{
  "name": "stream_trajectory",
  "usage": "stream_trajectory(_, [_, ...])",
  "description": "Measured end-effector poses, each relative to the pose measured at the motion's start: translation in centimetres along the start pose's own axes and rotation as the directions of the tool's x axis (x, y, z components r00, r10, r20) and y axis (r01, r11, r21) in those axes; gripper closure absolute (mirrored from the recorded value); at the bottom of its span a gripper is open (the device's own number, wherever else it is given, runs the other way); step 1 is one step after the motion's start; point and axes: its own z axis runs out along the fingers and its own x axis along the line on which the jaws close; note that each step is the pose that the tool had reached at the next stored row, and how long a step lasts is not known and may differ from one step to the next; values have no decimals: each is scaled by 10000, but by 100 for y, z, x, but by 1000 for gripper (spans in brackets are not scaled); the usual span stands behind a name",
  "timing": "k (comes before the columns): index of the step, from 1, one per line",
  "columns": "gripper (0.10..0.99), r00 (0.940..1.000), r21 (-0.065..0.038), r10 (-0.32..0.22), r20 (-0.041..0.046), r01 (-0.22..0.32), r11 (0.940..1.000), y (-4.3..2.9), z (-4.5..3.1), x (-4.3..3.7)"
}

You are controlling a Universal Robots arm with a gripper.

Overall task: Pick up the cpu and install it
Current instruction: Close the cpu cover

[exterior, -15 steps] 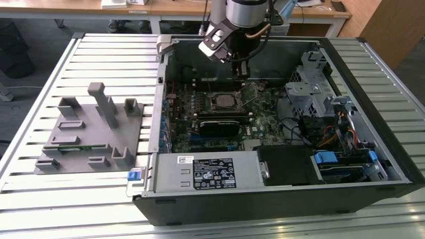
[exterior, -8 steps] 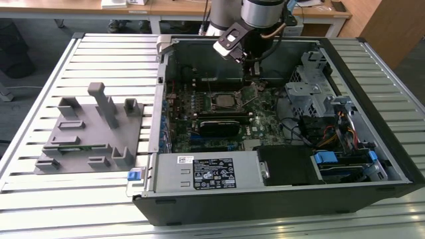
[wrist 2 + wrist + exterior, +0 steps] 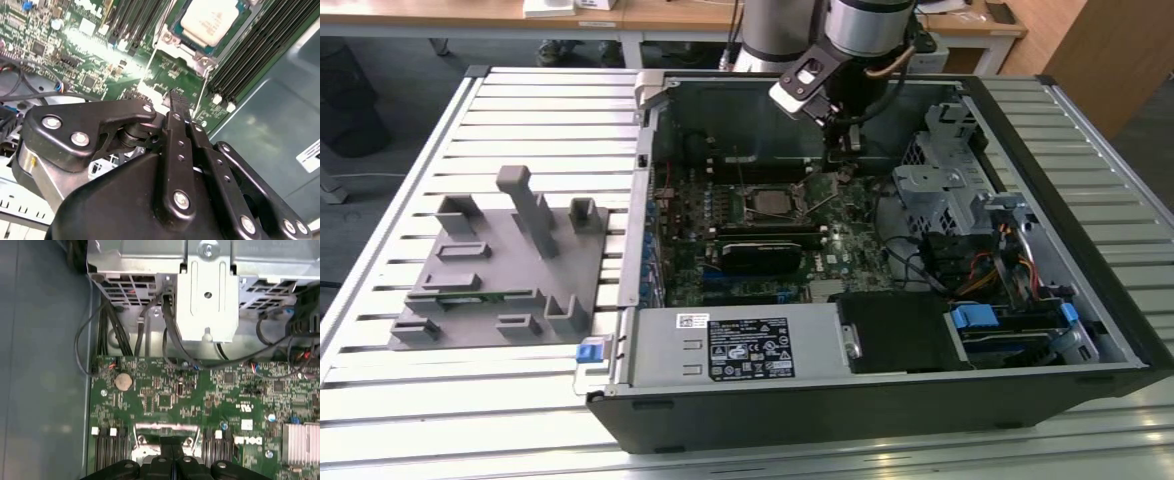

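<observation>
Gripper [image 3: 176,100]: black metal fingers [image 3: 179,131] pressed together, nothing between them, tip hanging just above motherboard [image 3: 90,60], beside socket. Board green, matt, dense with small parts. Cpu [image 3: 210,19] already lying flat inside socket frame [image 3: 167,37]: square, pale shiny metal top. Judgement: pick and place look done; whether frame is locked, cannot tell. Farther, in exterior view: open computer case [image 3: 1101,230], dark sheet metal; grey moulded holder [image 3: 494,270] on ribbed aluminium tabletop [image 3: 520,110].
</observation>
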Motion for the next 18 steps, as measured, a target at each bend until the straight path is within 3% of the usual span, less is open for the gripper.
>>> stream_trajectory(18, [980, 10000, 11, -57, 6, 57, 10000, 263, 102, 91])
